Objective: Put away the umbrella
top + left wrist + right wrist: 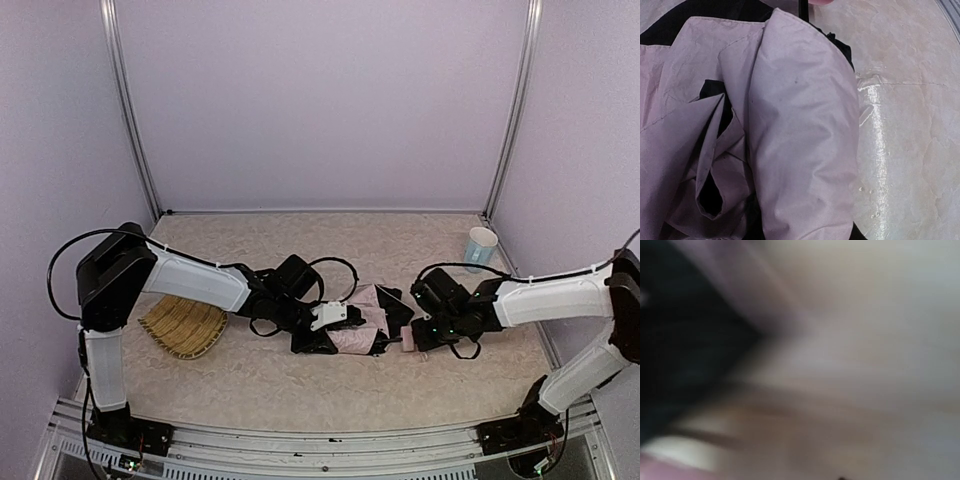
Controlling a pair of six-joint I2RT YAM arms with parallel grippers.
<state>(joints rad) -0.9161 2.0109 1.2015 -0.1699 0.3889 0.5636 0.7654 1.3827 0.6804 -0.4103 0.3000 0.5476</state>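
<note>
The umbrella point(362, 322) lies collapsed in the middle of the table, a crumpled bundle of pale pink cloth with black lining showing. My left gripper point(338, 330) is pressed into its left end. In the left wrist view the pink canopy point(800, 125) fills the frame and bunches together where my jaws sit, hiding the fingers, so the gripper is shut on the cloth. My right gripper point(418, 336) is low at the bundle's right end. The right wrist view is all motion blur, so its jaws do not show.
A woven straw tray point(185, 328) lies at the left, under the left arm's upper link. A pale blue cup point(481, 247) stands at the back right near the frame post. Purple walls close in the back and sides.
</note>
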